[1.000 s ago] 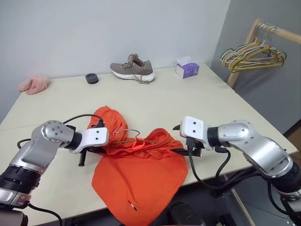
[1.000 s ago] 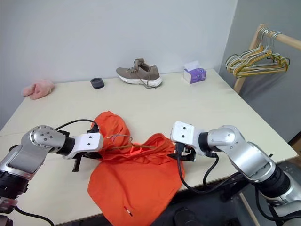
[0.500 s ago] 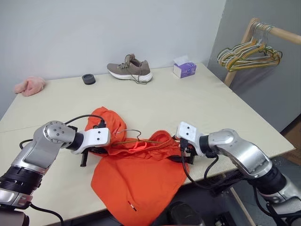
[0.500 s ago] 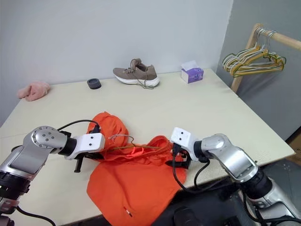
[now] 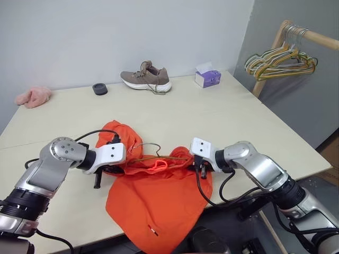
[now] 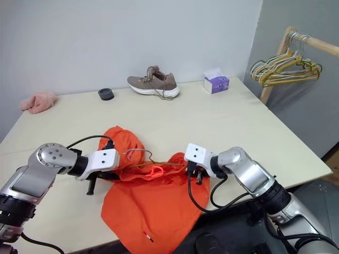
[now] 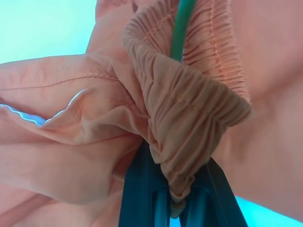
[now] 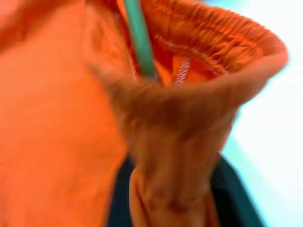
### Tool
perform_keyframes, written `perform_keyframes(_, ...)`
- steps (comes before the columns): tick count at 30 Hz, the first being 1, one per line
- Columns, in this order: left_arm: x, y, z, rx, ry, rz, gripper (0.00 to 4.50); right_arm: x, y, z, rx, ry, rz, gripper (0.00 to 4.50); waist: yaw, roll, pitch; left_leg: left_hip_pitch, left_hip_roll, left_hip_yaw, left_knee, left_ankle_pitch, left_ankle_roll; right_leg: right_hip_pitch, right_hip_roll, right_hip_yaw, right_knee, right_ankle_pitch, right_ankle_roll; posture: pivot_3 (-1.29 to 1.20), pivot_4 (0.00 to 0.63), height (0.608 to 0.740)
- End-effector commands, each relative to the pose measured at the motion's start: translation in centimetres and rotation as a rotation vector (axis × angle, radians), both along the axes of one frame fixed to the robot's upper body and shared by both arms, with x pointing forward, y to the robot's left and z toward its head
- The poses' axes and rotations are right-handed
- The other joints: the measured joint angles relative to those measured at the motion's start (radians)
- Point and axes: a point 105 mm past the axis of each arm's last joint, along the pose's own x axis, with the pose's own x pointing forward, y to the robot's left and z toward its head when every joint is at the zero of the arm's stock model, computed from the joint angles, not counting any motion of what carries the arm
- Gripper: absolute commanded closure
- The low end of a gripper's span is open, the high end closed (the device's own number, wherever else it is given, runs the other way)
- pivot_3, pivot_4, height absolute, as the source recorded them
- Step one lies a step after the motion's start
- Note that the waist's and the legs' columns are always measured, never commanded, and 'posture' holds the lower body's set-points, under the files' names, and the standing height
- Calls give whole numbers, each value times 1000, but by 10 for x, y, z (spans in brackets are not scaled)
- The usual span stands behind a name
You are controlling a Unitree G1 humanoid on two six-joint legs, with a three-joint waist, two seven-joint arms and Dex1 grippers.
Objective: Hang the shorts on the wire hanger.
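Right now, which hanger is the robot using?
The wire hanger, lying alone inside the shorts on the table. The other hangers hang bunched on the wooden rail.

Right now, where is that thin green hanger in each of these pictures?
Left eye: wire hanger at centre, hook above the shorts.
Right eye: centre-left.
Left wrist: green wire entering the waistband.
Right wrist: green wire inside the waistband.
Shared landmark: the orange waistband.
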Motion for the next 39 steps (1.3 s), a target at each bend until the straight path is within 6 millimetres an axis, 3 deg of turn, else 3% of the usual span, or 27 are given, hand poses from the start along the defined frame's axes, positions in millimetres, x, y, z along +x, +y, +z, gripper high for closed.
perform_keyframes(1,5,-12,21,-148,-49,17,4500,-2,6,21,49,-50,44,4481,0,0,0,0,0,0,0,0,0,0,0,0,0,0,0,-307,0,740)
perform_keyframes(2,8,-13,23,-178,-52,38,4500,-3,5,24,52,-53,47,4481,1,0,0,0,0,0,0,0,0,0,0,0,0,0,0,-307,0,740)
perform_keyframes(5,13,-11,27,-223,-61,74,3698,-6,0,30,57,-56,51,4500,3,0,0,0,0,-1,0,0,0,0,-1,-1,1,0,0,-313,0,740)
perform_keyframes(11,16,7,36,-246,-97,124,1806,-13,-12,36,62,-34,38,4500,0,0,0,0,0,-1,0,0,0,0,-1,-1,2,0,0,-325,0,740)
perform_keyframes(18,23,31,62,-419,-116,272,1806,-8,-27,39,79,-17,-42,4500,-2,0,0,0,0,-2,0,0,0,0,-1,-1,3,0,0,-325,0,740)
perform_keyframes(24,22,40,69,-504,-103,338,1806,-2,-49,40,95,5,-154,4500,0,0,0,0,-1,-1,0,0,0,0,-1,-1,2,0,0,-324,0,740)
perform_keyframes(27,18,23,76,-575,-84,298,1806,2,-69,41,114,24,-264,4500,2,-1,0,0,-1,-1,1,0,0,0,-2,-1,3,0,0,-332,0,740)
perform_keyframes(33,-2,-62,102,-752,18,10,1806,-1,-126,39,132,22,-538,4500,12,-1,-1,0,-2,-1,1,0,0,1,-2,-2,1,0,0,-368,0,740)
perform_keyframes(39,-7,-113,119,-839,3,-162,1806,-13,-179,35,128,3,-804,4500,-2,0,-2,2,-1,0,1,0,0,3,0,0,1,0,1,-402,0,740)
